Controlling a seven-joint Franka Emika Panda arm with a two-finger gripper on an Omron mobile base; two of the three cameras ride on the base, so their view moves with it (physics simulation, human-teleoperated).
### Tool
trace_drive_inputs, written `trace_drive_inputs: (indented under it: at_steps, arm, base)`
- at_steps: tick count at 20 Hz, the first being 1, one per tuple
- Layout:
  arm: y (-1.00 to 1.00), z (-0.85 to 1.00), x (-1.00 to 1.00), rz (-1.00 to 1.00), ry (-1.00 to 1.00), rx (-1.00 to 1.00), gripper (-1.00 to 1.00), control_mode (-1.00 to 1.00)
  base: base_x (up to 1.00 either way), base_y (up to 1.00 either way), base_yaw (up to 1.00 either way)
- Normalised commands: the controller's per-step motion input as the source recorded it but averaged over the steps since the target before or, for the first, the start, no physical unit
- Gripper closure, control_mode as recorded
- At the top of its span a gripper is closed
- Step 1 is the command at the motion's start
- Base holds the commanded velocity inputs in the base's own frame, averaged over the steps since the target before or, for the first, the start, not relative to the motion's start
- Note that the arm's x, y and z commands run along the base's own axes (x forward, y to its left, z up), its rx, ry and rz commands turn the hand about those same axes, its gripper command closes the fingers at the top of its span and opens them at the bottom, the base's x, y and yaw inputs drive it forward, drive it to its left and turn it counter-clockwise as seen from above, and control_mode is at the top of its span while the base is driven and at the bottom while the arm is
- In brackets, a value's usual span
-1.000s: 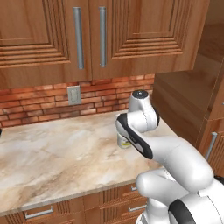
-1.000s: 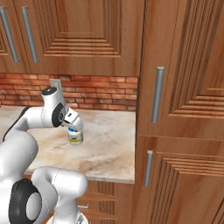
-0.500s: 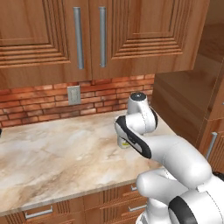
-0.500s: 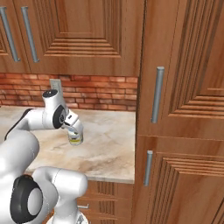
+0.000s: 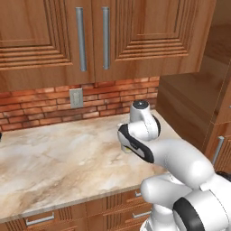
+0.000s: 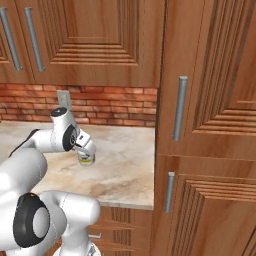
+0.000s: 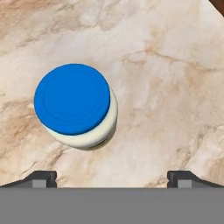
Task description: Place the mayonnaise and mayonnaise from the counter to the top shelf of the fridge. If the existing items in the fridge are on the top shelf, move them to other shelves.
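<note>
counter | pincer spread wide above mayonnaise | blue lid seen from hand view

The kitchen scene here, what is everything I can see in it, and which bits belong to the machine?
mayonnaise jar: one, creamy-white with a round blue lid, upright on the counter right under the gripper.
counter: one, beige marble with brown veins, below the brick wall.
brick wall: one strip, red-brown, between counter and upper cabinets.
wall outlet: one, pale grey, on the brick.
upper cabinets: wooden, brown, steel bar handles, above the counter.
tall cabinet: brown wood, steel handles, right of the counter.
drawers: brown wood, steel handles, under the counter.
arm: one, white with dark joints, reaching over the counter.
gripper: one, dark fingertips, open, above the jar, not touching it.
</note>
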Motion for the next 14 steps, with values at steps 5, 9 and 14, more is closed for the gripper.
trace_drive_inputs:
  at_steps: [5, 9, 14]
  arm:
    - [0.03, -0.18, 0.15, 0.0, 0.0, 0.0, -1.0, -1.0]
    - [0.02, -0.15, 0.12, 0.01, 0.0, 0.0, -1.0, -1.0]
    - [0.0, -0.14, 0.1, 0.02, 0.0, -0.01, -1.0, -1.0]
  base:
    - [0.0, 0.0, 0.0]
    - [0.0, 0.0, 0.0]
    - [0.0, 0.0, 0.0]
